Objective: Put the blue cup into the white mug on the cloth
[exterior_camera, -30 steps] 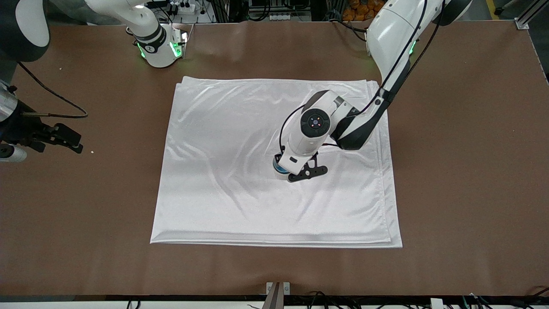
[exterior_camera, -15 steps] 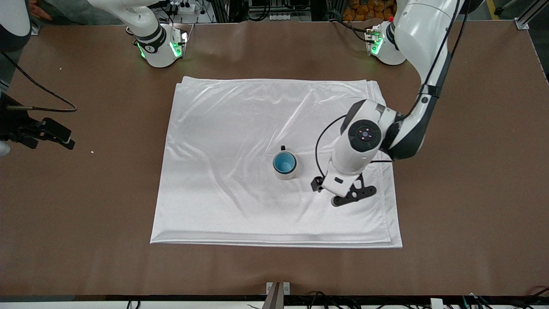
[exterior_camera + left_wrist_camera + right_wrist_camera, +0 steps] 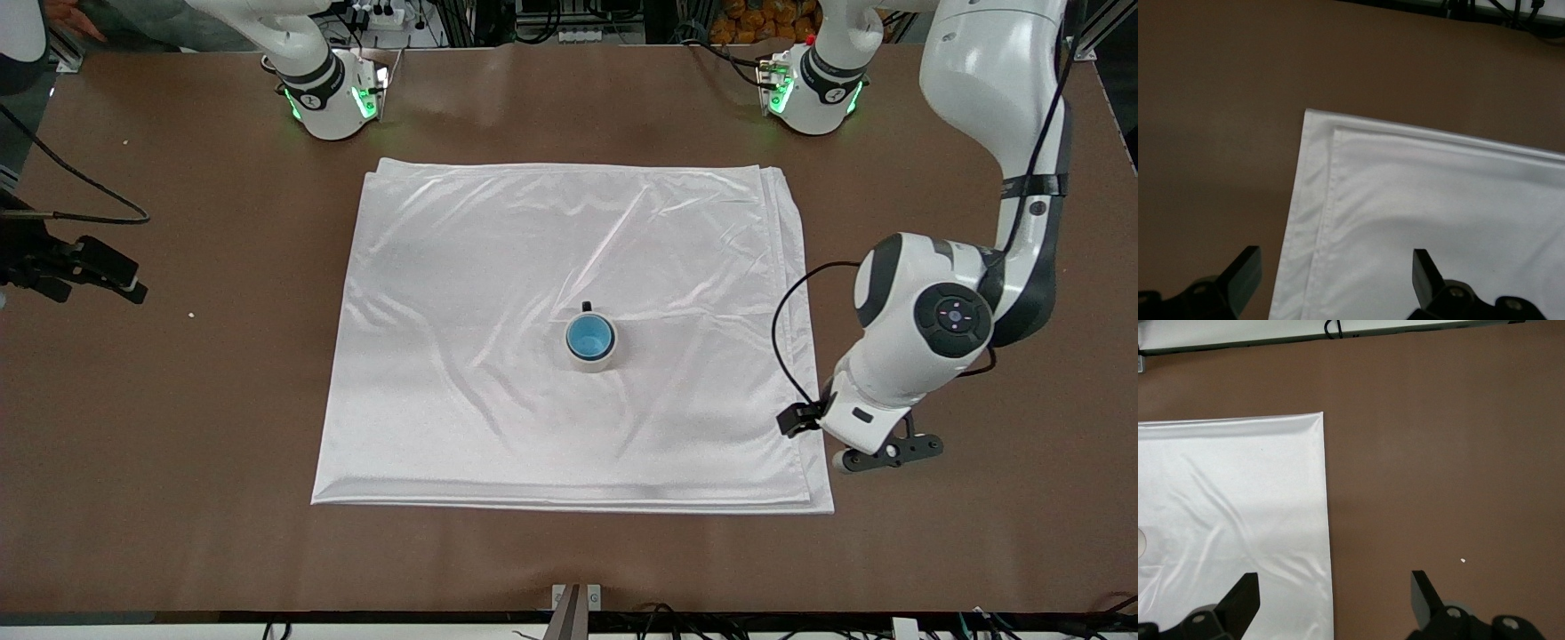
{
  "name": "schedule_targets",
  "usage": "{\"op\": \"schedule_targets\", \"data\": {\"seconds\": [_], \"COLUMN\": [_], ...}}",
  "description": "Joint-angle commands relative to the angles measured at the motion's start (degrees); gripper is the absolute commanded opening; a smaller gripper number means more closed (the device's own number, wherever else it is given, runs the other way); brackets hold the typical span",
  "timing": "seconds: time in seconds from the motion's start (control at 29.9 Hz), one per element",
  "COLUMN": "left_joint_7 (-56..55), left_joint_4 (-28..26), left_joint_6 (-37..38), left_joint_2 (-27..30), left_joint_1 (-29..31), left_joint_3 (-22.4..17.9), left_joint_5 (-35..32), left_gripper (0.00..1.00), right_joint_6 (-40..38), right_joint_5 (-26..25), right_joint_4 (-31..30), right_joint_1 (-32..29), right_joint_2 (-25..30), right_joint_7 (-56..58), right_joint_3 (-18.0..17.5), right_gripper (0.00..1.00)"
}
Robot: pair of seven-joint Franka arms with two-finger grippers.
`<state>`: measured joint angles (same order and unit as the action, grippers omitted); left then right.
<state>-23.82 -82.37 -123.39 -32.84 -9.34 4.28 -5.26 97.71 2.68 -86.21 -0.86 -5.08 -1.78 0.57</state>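
Front view, from the right arm's end across: the right claw [image 3: 133,289] hangs over bare brown table [image 3: 178,400], fingers [image 3: 1245,600] spread wide and empty, with a small white speck [image 3: 190,314] on the table close by. No writing can be read anywhere. Mid-table lies the cloth [image 3: 498,267]; on it stands the white mug [image 3: 591,342] with the blue cup [image 3: 589,336] nested inside. The left claw [image 3: 885,453] hovers over the cloth's corner edge, fingers [image 3: 1243,273] wide, holding nothing
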Motion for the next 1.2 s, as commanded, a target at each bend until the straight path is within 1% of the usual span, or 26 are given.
{"op": "schedule_targets", "data": {"seconds": [0.0,0.33,0.43,0.53,0.63,0.77,1.04,1.17], "left_joint_7": [4.8,7.6,7.9,11.1,15.5,18.2,19.2,19.3], "left_joint_4": [-1.0,-1.2,-2.0,-2.0,-2.3,-2.4,-3.3,-4.4], "left_joint_6": [1.0,1.0,1.3,3.9,5.7,9.5,17.8,20.8], "left_joint_2": [1.4,1.5,2.9,3.8,6.2,9.1,16.0,20.0], "left_joint_1": [1.7,5.2,6.3,6.3,7.4,8.5,9.9,10.6], "left_joint_3": [0.5,0.6,0.7,0.5,0.4,0.4,0.6,0.5], "left_joint_5": [-0.5,-0.5,-0.6,-0.7,-0.5,-0.1,0.1,2.6], "left_gripper": [1.00,1.00,1.00,1.00,1.00,1.00,1.00,1.00], "right_joint_6": [-1.0,-3.0,-3.0,-3.0,-3.0,-3.6,-3.5,-3.6], "right_joint_5": [-0.4,-0.4,-0.5,-0.4,-0.4,-0.4,-0.4,-0.4], "right_joint_4": [-1.0,0.0,0.0,0.0,0.0,0.0,-0.1,-0.2], "right_joint_1": [-1.3,-1.3,-1.2,-1.2,-1.2,-1.1,-1.3,-1.1], "right_joint_2": [2.1,2.0,2.1,2.1,2.1,2.2,2.2,2.2], "right_joint_7": [-0.9,-0.9,-0.8,-0.9,-0.9,-0.9,-0.4,-0.9], "right_joint_3": [-1.4,-1.4,-1.3,-1.3,-1.3,-1.3,-0.9,-1.1], "right_gripper": [1.00,1.00,1.00,1.00,1.00,1.00,1.00,1.00]}}
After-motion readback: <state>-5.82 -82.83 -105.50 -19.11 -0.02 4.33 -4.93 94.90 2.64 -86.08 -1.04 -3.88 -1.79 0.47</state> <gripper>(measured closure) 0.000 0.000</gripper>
